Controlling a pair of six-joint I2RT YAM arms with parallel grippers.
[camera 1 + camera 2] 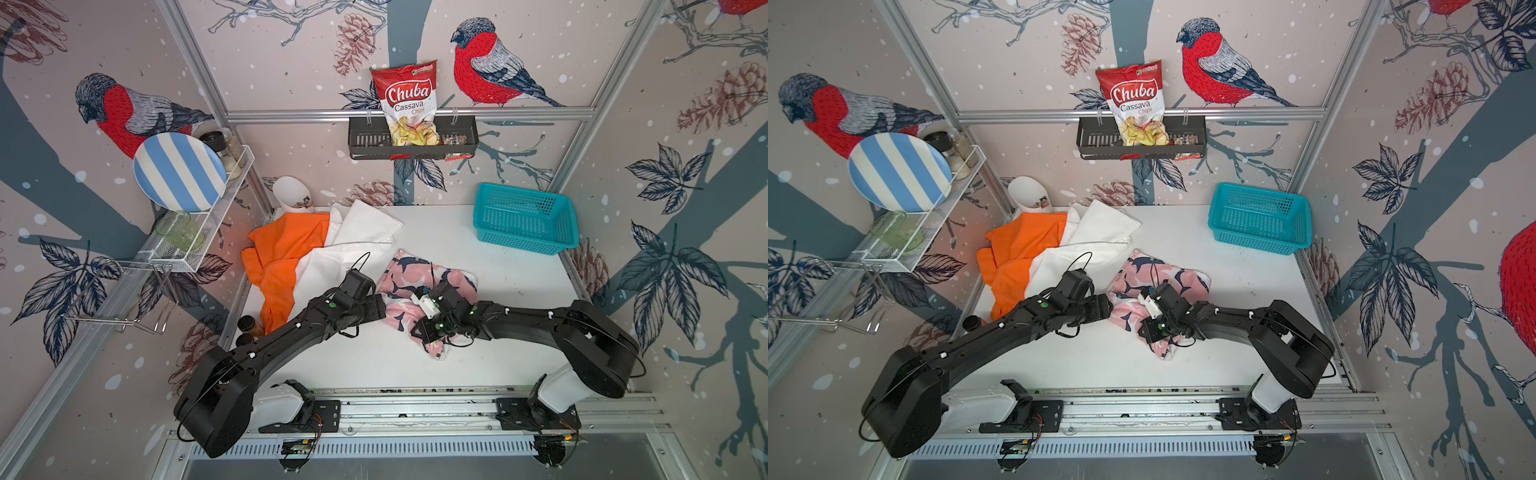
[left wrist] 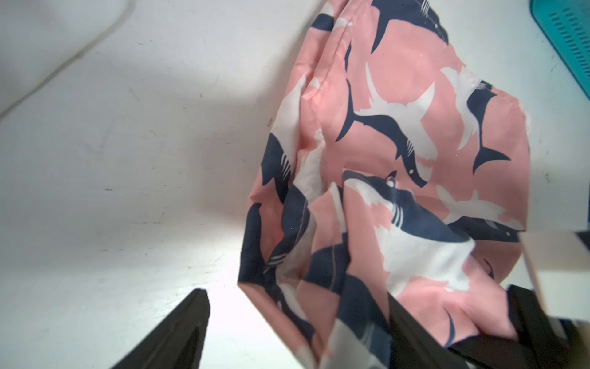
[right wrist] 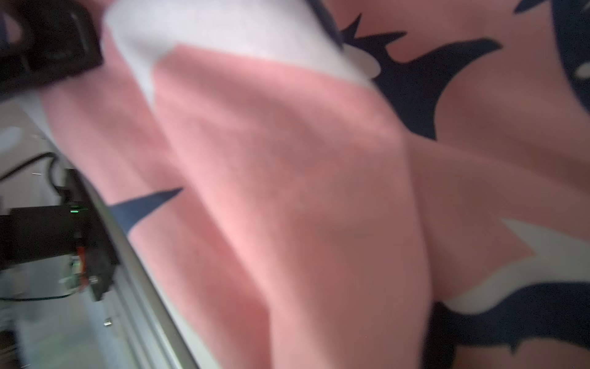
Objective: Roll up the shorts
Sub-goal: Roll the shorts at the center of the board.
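Pink shark-print cloth shorts (image 1: pixel 419 270) look limp, best pinched by a hem; right gripper (image 1: pixel 420 330) clamps them, left gripper (image 1: pixel 379 308) gapes.

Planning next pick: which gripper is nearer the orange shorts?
Left. The left gripper is open between the orange shorts and pink shorts; the right gripper is beyond, shut on the pink shorts.

Chip bag (image 1: pixel 406 104): "Chuba Cassava Chips".
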